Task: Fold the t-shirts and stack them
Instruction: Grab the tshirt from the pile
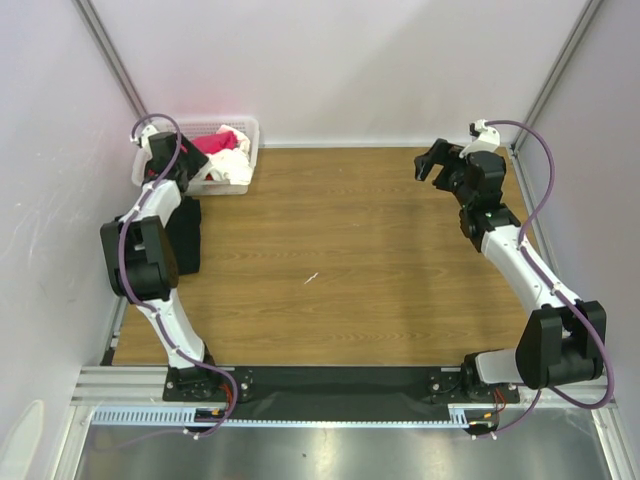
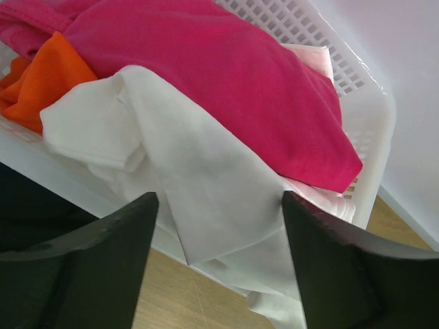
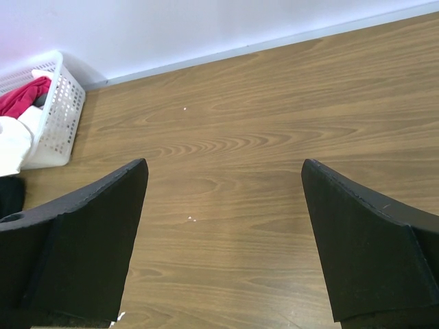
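A white lattice basket at the table's far left holds a heap of t-shirts. In the left wrist view a pink tee lies on top, an orange tee to its left, and a white tee hangs over the basket rim. A black tee lies on the table by the left arm. My left gripper is open, just in front of the hanging white tee, holding nothing. My right gripper is open and empty above bare table at the far right.
The wooden table is bounded by white walls at the back and sides. The basket also shows in the right wrist view at the far left. A small white speck lies mid-table.
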### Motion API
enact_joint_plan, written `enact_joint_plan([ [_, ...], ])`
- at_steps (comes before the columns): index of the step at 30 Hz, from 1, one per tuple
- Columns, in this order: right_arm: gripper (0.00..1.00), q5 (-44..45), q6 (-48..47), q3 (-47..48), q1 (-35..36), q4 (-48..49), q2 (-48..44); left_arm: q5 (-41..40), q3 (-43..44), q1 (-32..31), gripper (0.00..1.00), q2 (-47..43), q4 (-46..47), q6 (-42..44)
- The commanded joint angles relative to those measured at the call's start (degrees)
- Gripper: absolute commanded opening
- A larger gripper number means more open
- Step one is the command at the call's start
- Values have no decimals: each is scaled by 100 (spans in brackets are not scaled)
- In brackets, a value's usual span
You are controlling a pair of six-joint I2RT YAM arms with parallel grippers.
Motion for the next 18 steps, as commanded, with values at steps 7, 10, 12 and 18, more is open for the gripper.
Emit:
enact_joint_plan([
  [7, 100, 289, -149, 180, 45, -8, -177, 165, 449, -11, 19, 156, 411, -136],
  [10, 100, 297, -140, 163, 54, -8, -213, 252, 240, -20, 0, -45, 551, -250],
  [12, 100, 280, -132, 136, 63, 44, -222, 332, 38, -20, 0, -379, 824, -294],
  [18, 100, 130, -70, 93, 72, 80, -178, -221, -236, -300, 0, -1425, 886, -75],
])
